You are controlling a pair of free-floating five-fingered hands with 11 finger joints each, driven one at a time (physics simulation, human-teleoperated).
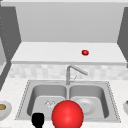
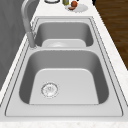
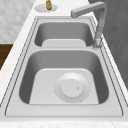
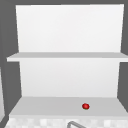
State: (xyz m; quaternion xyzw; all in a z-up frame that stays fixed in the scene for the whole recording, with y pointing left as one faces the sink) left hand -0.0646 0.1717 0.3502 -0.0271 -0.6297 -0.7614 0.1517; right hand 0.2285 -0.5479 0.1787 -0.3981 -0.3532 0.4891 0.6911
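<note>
Left hand (image 1: 38,120) low at the front edge of the sink (image 1: 25,100), fingers not readable, can't tell if spread or curled. Big red ball (image 1: 67,115) just beside it to the right, in front of the basins; round, so no long axis or facing. Plate (image 3: 72,87) lies flat in the right basin. Small red thing (image 4: 85,106) on the shelf (image 4: 50,105) above, well apart.

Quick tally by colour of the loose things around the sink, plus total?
Red: 2 — big ball at front, small red object on the shelf.
White: 3 — plate in right basin, bowl left, plate right.
Black: none.
Total: 5, plus a few small things at the sides.
</note>
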